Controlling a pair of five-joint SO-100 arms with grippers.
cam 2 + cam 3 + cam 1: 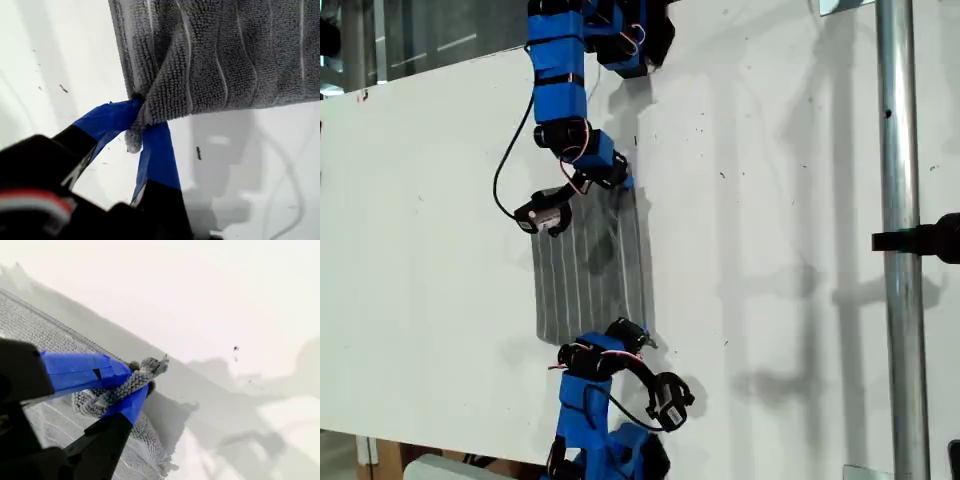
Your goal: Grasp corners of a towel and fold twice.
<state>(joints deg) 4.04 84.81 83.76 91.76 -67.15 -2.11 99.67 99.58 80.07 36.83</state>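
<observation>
The grey striped towel point(585, 270) lies as an upright rectangle on the white table point(420, 250), between the two blue arms. My first gripper point(638, 338) belongs to the arm at the top of the exterior view. It is shut on the towel's corner point(134, 142) at the upper right of that view. In the first wrist view the gripper point(140, 127) pinches the bunched tip, and the towel point(225, 55) spreads beyond it. My second gripper point(620, 180), on the arm at the bottom, is shut on the lower right corner. The second wrist view shows this gripper point(137, 382) clamping that rolled corner point(152, 365).
A metal pole point(895, 200) with a black clamp point(925, 240) stands at the exterior view's right. Arm shadows fall on the table to the right of the towel. The first arm's black cable point(505, 170) loops to the left of the towel's top edge.
</observation>
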